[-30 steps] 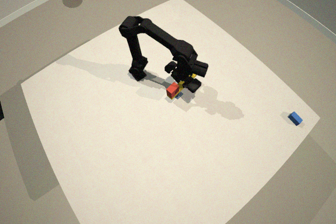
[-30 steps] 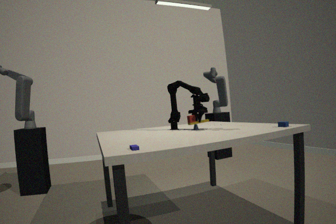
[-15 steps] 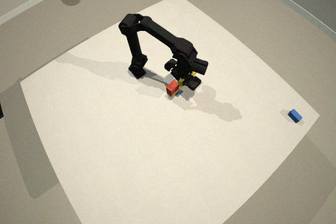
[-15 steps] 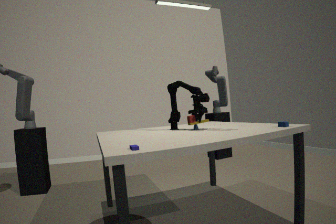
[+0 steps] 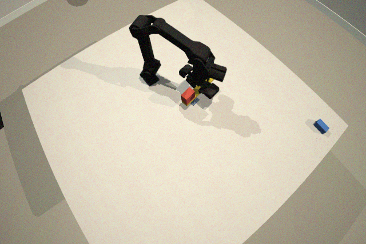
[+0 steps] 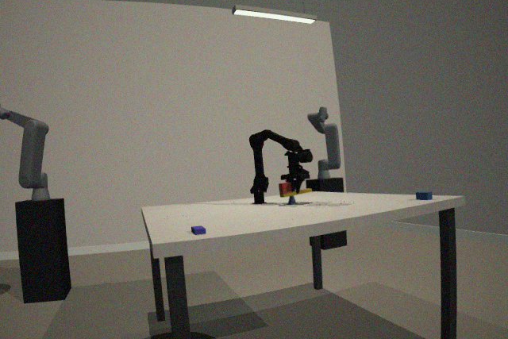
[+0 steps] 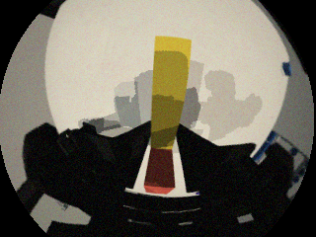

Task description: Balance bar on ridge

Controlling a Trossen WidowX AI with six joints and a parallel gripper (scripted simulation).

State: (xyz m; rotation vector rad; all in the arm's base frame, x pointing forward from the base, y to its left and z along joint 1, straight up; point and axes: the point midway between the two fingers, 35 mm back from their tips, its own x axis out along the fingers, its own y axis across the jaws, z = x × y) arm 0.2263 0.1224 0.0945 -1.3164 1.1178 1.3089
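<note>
The yellow bar (image 5: pixel 211 80) (image 6: pixel 305 191) (image 7: pixel 171 74) has a red block (image 5: pixel 187 96) (image 6: pixel 284 188) (image 7: pixel 159 167) on one end. My gripper (image 5: pixel 199 88) (image 6: pixel 297 191) (image 7: pixel 164 125) points down and is shut on the bar, between the red block and the bar's far end. The small blue ridge (image 5: pixel 195 101) (image 6: pixel 292 200) stands on the table under the bar, clear of the bar's ends. The bar is off the table and looks close to level. Whether it touches the ridge's top I cannot tell. The ridge is hidden in the wrist view.
A blue block (image 5: pixel 321 126) (image 6: pixel 424 195) (image 7: pixel 286 68) lies near a far corner of the white table (image 5: pixel 147 161) (image 6: pixel 246 222). A purple block (image 6: pixel 198 230) lies near the table's front left edge. Two grey arms on dark pedestals stand beyond the table.
</note>
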